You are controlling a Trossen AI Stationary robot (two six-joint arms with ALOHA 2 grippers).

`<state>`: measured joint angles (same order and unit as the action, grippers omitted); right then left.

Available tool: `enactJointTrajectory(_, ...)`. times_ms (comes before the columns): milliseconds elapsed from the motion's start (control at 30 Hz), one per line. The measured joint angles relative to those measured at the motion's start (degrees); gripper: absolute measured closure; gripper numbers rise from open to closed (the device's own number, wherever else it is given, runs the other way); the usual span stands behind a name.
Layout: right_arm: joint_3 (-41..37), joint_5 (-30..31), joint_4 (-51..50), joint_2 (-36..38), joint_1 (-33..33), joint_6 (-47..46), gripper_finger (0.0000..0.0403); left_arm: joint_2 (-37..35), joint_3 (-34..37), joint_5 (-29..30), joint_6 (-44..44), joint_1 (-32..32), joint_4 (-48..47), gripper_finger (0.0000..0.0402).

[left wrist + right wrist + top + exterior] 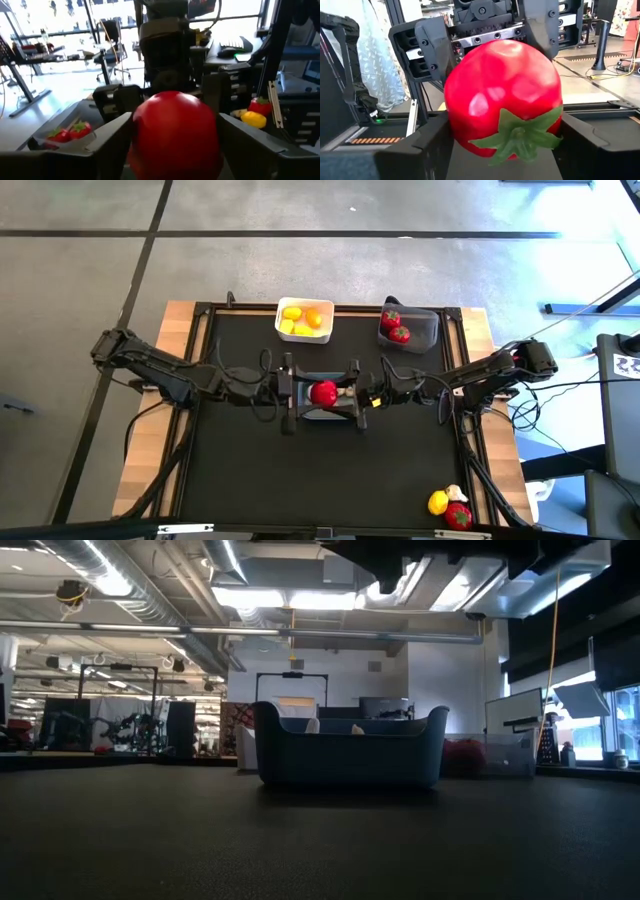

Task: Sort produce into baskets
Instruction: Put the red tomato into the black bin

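A red tomato [323, 392] with a green top [517, 135] hangs over the blue-grey basket [318, 416] at the table's middle. My two grippers face each other across it. My right gripper [505, 145] comes in from the right and is shut on it. My left gripper [175, 130] comes in from the left. It is open, with a finger close on either side of the tomato. The white basket [281, 311] at the far edge holds yellow and orange pieces. The dark grey basket [428, 330] holds two red ones. My right gripper pinches the tomato by two opposite sides [452, 125] between its two fingers, at the end with the green top. The fingers lie level, reaching in from the table's right. The tomato is lifted clear above the blue-grey basket, its green top turned toward my right wrist.
A yellow piece [437, 502], a whitish bulb [456, 493] and a red piece [459, 516] lie at the table's near right corner. In the low view, whitish bits peek over the blue-grey basket's rim [350, 718]. The rest of the black mat [250, 470] is bare.
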<state>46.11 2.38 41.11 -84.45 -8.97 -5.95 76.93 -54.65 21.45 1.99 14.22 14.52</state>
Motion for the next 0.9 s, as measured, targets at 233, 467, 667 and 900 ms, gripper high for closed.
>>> enactJointTrajectory(233, 0.1, 10.8, -13.7, 6.5, 0.0, 1.8, 0.0132, -6.4, 0.1, 1.0, -6.4, 0.1, -17.1, 0.0092)
enactJointTrajectory(467, 0.1, 27.2, -38.4, 19.9, 1.6, 1.4, 0.0131, -7.4, 0.1, 1.8, -18.5, 0.6, -35.2, 0.0091)
enactJointTrajectory(667, 0.1, 32.8, -58.1, 29.8, 9.7, -3.2, 0.013, -3.5, 0.1, 5.6, -20.4, 1.6, -35.0, 0.0091)
enactJointTrajectory(900, 0.1, 27.9, -72.7, 32.1, 25.3, -10.1, 0.013, 1.6, 0.1, 5.9, -16.5, 1.5, -31.6, 0.0091)
